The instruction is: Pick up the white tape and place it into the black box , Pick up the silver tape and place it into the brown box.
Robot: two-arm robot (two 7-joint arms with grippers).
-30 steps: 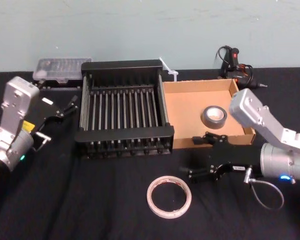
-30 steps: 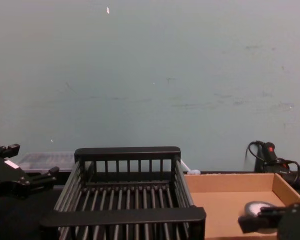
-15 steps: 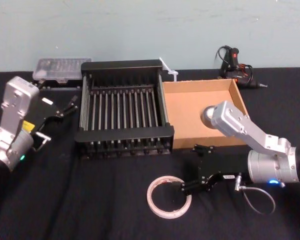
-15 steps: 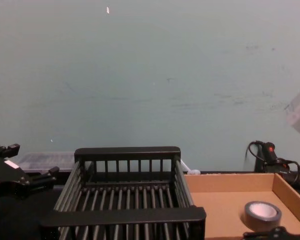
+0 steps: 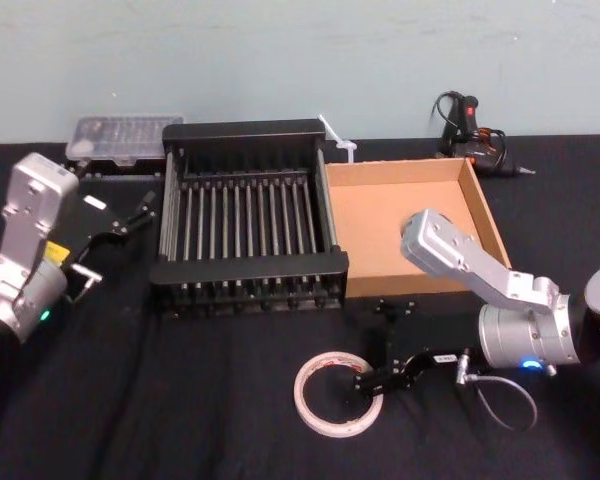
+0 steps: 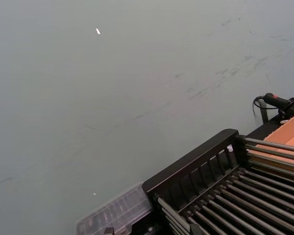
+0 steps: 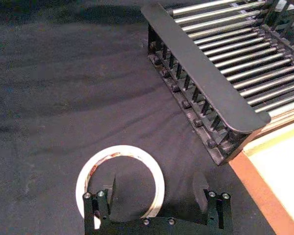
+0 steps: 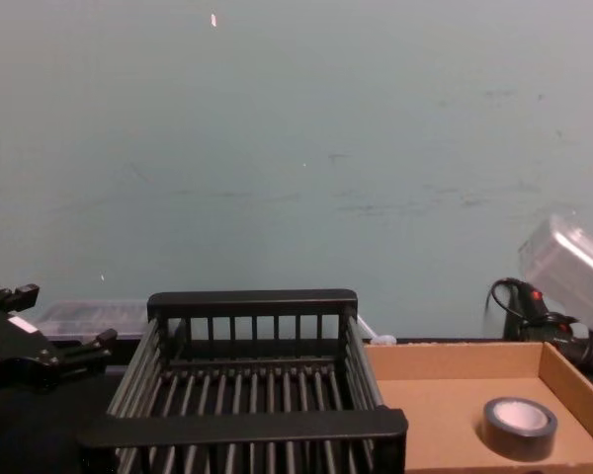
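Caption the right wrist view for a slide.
Open right claw straddles the white tape's rim on the black cloth, near the black box.

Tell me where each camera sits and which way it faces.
Head: high, looking down; left gripper beside the black box, right gripper at the white tape.
Chest: low, looking forward; left gripper at lower left, silver tape in the brown box.
Left wrist: faces the wall across the black box.
Right wrist: looks down past its gripper onto the white tape.
All share the black box.
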